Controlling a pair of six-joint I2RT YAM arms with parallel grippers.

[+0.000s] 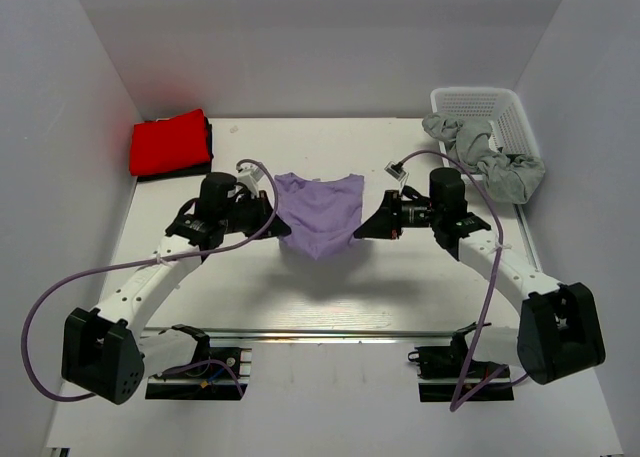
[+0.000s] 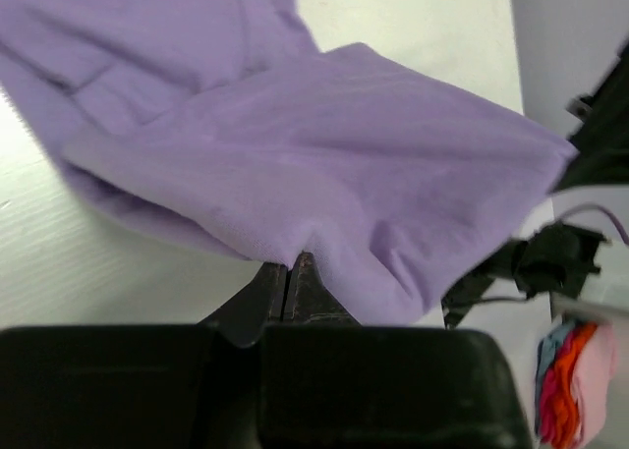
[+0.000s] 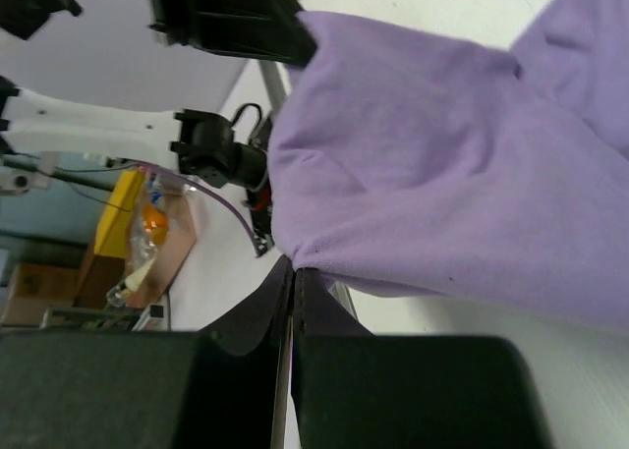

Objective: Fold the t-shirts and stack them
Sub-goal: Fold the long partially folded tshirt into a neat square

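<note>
So that the purple shirt (image 1: 318,212) hangs spread for folding, my left gripper (image 2: 293,272) and right gripper (image 3: 293,272) clamp its opposite edges.

We hold both hands shut
Our left hand (image 1: 272,214) and right hand (image 1: 362,229), above the tabletop's (image 1: 400,297) middle, each clamp a corner of the lavender t-shirt (image 1: 318,215); left arm (image 1: 150,277) and right arm (image 1: 495,257) bend inward from the near edge.
</note>
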